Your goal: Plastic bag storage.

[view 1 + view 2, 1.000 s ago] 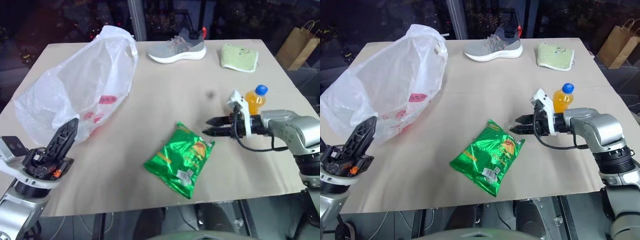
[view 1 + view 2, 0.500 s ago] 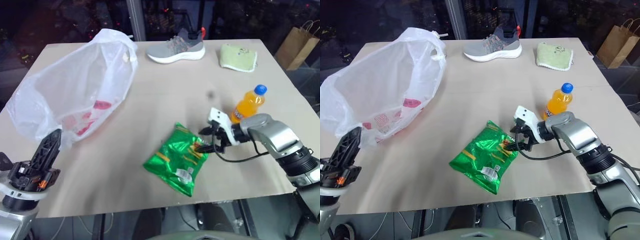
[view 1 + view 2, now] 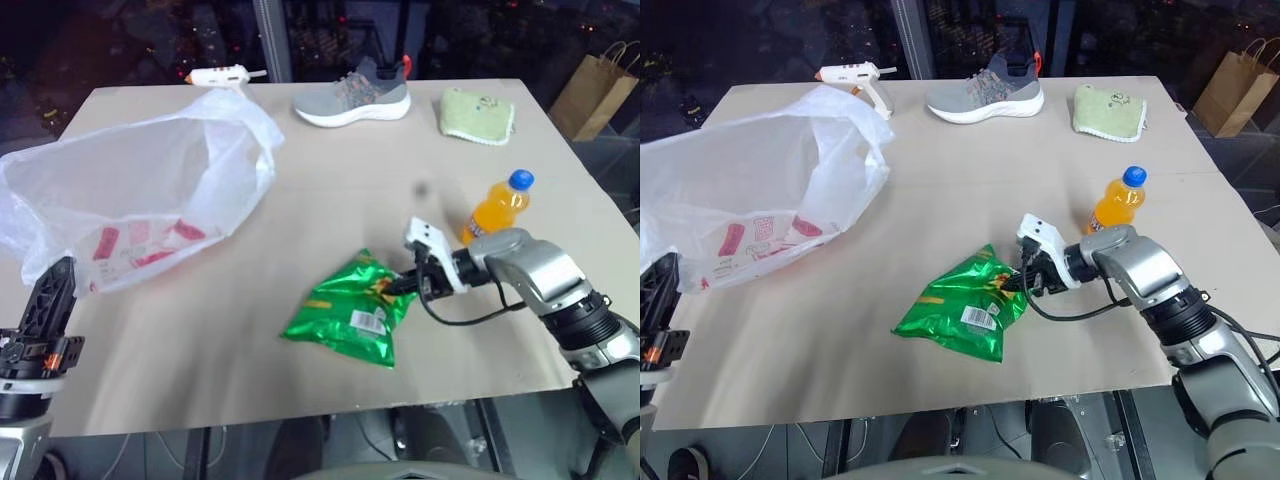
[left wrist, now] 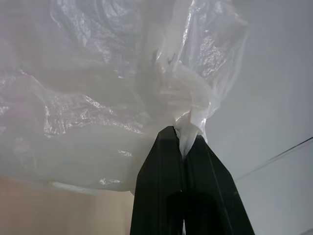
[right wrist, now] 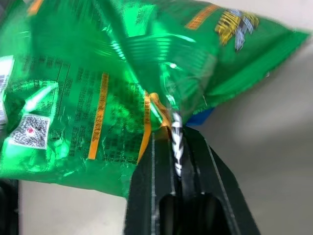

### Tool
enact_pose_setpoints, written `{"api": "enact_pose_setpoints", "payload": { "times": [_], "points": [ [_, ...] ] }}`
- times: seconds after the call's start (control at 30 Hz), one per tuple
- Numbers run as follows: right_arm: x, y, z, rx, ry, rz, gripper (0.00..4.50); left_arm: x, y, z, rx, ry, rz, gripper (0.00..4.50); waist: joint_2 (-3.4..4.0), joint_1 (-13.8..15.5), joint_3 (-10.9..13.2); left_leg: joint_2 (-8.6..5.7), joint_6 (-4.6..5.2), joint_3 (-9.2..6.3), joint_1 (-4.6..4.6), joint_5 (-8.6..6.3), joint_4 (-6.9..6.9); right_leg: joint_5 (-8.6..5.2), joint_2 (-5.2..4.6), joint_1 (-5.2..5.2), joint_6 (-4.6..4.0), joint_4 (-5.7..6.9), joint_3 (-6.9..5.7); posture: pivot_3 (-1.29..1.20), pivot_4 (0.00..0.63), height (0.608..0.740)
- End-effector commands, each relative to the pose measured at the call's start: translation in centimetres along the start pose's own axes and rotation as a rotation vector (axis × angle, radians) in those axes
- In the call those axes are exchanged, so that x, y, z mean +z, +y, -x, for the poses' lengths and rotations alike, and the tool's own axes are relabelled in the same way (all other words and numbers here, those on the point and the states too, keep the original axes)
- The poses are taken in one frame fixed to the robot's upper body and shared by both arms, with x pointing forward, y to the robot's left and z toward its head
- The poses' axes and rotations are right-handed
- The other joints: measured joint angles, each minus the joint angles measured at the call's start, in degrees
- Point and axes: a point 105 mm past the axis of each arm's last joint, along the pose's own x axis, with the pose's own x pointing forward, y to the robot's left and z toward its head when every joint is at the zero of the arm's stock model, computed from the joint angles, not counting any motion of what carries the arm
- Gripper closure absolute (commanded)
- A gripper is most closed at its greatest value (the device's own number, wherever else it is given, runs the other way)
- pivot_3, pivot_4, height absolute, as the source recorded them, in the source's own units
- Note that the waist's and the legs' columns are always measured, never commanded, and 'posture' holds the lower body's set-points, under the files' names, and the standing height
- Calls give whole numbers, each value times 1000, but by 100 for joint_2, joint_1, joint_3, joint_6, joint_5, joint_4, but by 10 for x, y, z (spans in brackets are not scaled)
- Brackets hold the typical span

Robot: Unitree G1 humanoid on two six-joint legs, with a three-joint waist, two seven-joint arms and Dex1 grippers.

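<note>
- We take the green snack packet as our landmark; it lies on the table near the front edge, one end lifted a little off the surface.
- Our right gripper has its two fingers pinched tight on the crimped seam of the packet, at the end facing the orange drink bottle.
- The plastic bag lies well apart from the packet, to its left and further back, spread over the table's left side with its mouth gaping toward the middle and red print showing through the lower wall.
- Our left gripper is closed on a bunched fold of the bag's film, holding the near-left corner just off the table edge.
- Beyond the packet, along the far edge, sit a grey shoe, a pale green cloth and a white glue gun; a brown paper bag stands off the table.
- We judge the job to be early: the bag is held open and the packet gripped, yet nothing appears to be inside. Carrying the packet across and into the mouth remains, and possibly the other items.
</note>
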Motion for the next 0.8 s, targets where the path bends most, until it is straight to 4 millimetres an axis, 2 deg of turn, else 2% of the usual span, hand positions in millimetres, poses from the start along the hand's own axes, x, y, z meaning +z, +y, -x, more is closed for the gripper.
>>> {"api": "enact_pose_setpoints", "payload": {
  "times": [0.03,0.13,0.27,0.33,0.43,0.5,0.57,0.7,0.8],
  "points": [
    [53,12,11,29,-217,83,4423,7,-5,-2,-22,-3,-13,4500,0,-10,1,1,0,0,0,0,0,0,1,0,0,0,0,0,150,740],
    [93,38,19,120,-385,164,4423,2,-6,-7,-36,33,-2,4500,4,-17,4,2,0,2,-2,0,0,3,3,-6,5,5,1,0,150,740],
    [138,49,26,47,-561,327,4423,-5,-11,-16,-76,71,8,4500,-2,-13,0,2,0,-1,-6,0,-3,11,2,-8,20,7,-1,0,150,740],
    [162,45,30,-48,-648,385,4423,-9,-14,-22,-95,90,12,4500,-1,-16,1,2,0,-1,-6,0,-4,12,2,-8,20,6,-2,0,150,740],
    [195,27,35,-295,-747,532,4423,-11,-18,-26,-116,96,13,4500,0,-18,1,2,-1,0,-6,1,-4,13,2,-11,20,9,-1,0,150,740],
    [210,17,36,-455,-798,644,4423,-13,-19,-27,-121,100,14,4500,-1,-21,1,1,-2,1,-6,1,-4,13,2,-12,20,9,-1,0,150,740],
    [221,17,32,-569,-847,767,4423,-17,-23,-33,-134,104,10,4500,-1,-17,1,1,-3,3,-6,1,-10,13,1,-13,20,8,-1,0,150,740],
    [231,32,19,-619,-919,943,4423,-23,-34,-42,-172,97,2,4500,0,-20,2,-1,-7,2,-12,2,-17,15,-1,-23,19,10,-1,0,150,740],
    [239,43,24,-642,-1055,955,4423,-29,-43,-50,-216,83,8,4500,0,-20,2,-1,-13,0,-11,2,-20,17,-2,-24,18,12,-1,0,150,740]
  ]
}}
